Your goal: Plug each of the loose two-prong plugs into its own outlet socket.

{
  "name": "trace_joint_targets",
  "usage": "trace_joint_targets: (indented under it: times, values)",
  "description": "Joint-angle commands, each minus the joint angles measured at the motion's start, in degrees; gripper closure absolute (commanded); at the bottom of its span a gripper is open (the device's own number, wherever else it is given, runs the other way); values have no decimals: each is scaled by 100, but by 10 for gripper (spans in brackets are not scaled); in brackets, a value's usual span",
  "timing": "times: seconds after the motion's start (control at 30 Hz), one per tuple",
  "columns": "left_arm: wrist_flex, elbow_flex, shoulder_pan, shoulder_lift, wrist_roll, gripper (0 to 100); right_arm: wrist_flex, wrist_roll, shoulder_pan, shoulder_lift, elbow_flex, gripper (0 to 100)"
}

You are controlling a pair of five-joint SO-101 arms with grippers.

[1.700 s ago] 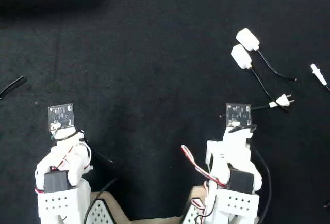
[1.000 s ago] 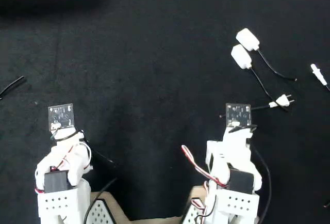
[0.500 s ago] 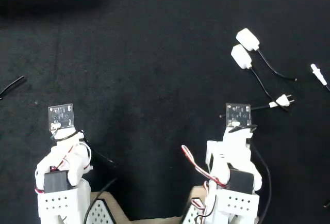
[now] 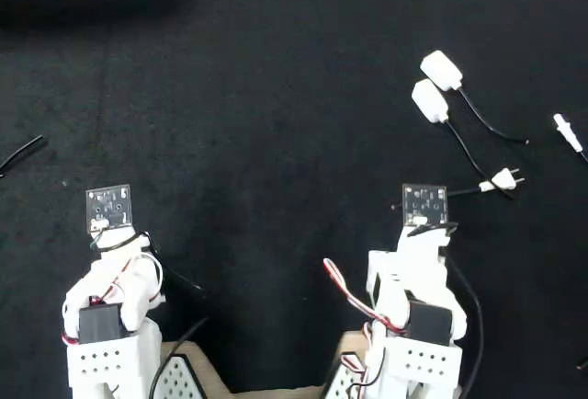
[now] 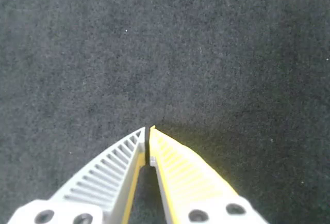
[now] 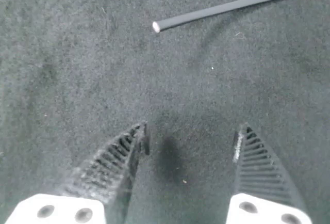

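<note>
Two white outlet sockets point(image 4: 441, 70) point(image 4: 429, 101) lie side by side at the far right of the black table, each trailing a black cord. A small white two-prong plug point(image 4: 503, 178) rests nearer, to the right of the right arm point(image 4: 415, 279). Another white plug point(image 4: 568, 131) lies by the right edge. My right gripper point(image 6: 192, 133) hangs open just over the bare cloth, and the cut end of a black cord point(image 6: 156, 26) lies a little beyond its fingertips. My left gripper point(image 5: 148, 130) is shut with nothing in it, over bare cloth. The left arm point(image 4: 110, 275) sits folded at the front left.
A black cable point(image 4: 23, 153) pokes in at the left edge. The black table cloth point(image 4: 257, 123) stretches wide between the arms and the far edge. Loose arm wires point(image 4: 344, 293) hang by the right arm's base.
</note>
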Motion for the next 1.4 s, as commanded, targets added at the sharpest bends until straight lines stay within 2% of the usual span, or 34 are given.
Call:
trace_joint_targets:
  times: [0.0,1.37]
  values:
    - [44,101,22,-53,-26,970,44,-44,53,-330,-4,725]
    - [44,101,22,-53,-26,970,9,-53,-62,-338,-4,724]
